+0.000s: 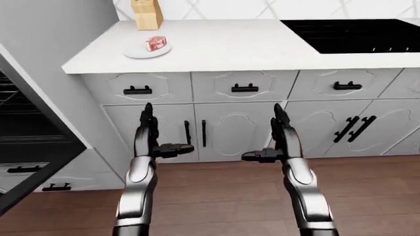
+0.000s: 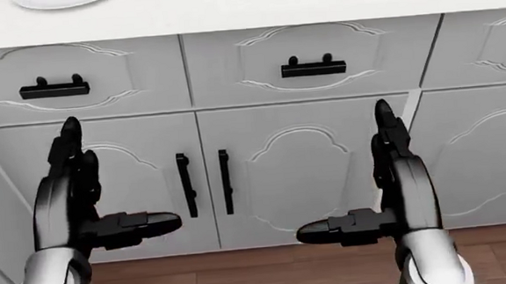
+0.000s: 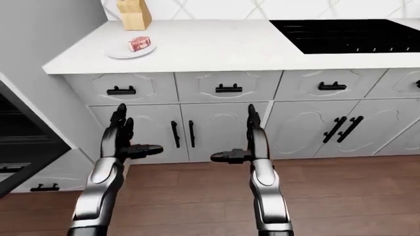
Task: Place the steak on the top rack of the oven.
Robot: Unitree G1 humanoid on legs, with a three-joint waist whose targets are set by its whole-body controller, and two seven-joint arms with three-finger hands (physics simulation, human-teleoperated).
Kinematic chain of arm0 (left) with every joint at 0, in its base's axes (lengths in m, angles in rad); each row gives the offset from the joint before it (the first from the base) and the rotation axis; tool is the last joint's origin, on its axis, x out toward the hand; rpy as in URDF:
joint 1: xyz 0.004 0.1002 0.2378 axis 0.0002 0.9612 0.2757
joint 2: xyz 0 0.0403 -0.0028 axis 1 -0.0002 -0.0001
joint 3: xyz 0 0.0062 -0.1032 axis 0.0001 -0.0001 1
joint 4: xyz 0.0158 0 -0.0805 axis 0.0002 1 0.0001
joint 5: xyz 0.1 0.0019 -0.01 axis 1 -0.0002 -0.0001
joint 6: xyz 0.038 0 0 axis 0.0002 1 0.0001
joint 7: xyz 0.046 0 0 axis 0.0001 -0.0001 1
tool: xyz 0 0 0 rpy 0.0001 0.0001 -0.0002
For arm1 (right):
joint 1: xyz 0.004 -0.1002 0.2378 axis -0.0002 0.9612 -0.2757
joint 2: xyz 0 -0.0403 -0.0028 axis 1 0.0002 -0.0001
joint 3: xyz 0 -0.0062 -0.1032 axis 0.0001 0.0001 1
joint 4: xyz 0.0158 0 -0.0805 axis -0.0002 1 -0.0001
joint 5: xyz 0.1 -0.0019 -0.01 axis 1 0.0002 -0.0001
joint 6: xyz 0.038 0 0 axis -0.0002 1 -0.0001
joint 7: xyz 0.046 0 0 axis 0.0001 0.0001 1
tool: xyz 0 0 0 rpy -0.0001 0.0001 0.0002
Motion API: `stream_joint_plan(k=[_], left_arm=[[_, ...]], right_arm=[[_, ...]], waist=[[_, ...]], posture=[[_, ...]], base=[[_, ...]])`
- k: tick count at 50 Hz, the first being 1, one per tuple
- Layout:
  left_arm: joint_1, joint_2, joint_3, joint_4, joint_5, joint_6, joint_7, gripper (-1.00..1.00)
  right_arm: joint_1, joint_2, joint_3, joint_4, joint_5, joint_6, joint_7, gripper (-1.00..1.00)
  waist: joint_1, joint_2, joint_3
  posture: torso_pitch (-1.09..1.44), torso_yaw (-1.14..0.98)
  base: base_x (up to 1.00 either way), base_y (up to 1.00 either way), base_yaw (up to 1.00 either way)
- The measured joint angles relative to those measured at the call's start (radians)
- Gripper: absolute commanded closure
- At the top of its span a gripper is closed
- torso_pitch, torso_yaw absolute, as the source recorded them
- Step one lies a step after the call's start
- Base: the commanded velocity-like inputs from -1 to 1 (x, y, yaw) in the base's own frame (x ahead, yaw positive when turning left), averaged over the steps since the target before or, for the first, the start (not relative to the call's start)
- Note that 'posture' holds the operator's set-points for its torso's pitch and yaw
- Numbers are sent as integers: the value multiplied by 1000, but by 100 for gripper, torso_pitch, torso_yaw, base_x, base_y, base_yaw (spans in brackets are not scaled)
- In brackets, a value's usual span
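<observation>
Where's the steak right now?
In the left-eye view the steak lies on a white plate at the upper left, on the counter, just below the knife block and well left of the black cooktop.

A wooden knife block (image 1: 146, 14) stands at the top left of the white counter (image 1: 242, 49), with a black cooktop (image 1: 358, 34) set in on the right. Below run grey drawers and cabinet doors (image 1: 233, 129) with black handles, over a wood floor (image 1: 223, 196).

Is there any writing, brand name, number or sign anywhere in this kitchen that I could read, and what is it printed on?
None: no text can be read in any view.
The cooktop has small pale marks along its near edge, too small to read.
The knife block, plate, steak, drawer fronts and oven show no labels.
</observation>
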Motion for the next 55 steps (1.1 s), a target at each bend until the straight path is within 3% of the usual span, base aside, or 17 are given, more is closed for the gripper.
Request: stream_joint_plan(k=[11,19,37,42,46,55], left_arm=[[-145,39,18,-62,-69,204,21,-100],[-235,84,42,-75,-121,270,41,-100],[-348,134,53,-164,-172,444,50,-100],[-445,169,65,-122,-197,488,54,-100],[-472,184,60,-157,-210,512,50,-100],[-515,200,73,-188,-229,585,62,-100]], right_arm=[[-131,-60,-50,-128,-7,268,3,-100],[-212,-102,-56,-193,-31,398,24,-100],[-394,-163,-88,-332,18,653,67,-100],[-452,-188,-112,-341,39,687,49,-100],[-452,-195,-111,-365,62,707,39,-100],[-571,-239,-121,-408,112,803,16,-100]], waist=[[4,-1,-1],[3,0,2],[6,2,12],[5,-1,11],[4,0,13],[2,2,23]], posture=[[0,0],[0,0],[0,0],[0,0],[0,0],[0,0]], base=[[0,0,0],[0,0,0],[0,0,0],[0,0,0],[0,0,0],[0,0,0]])
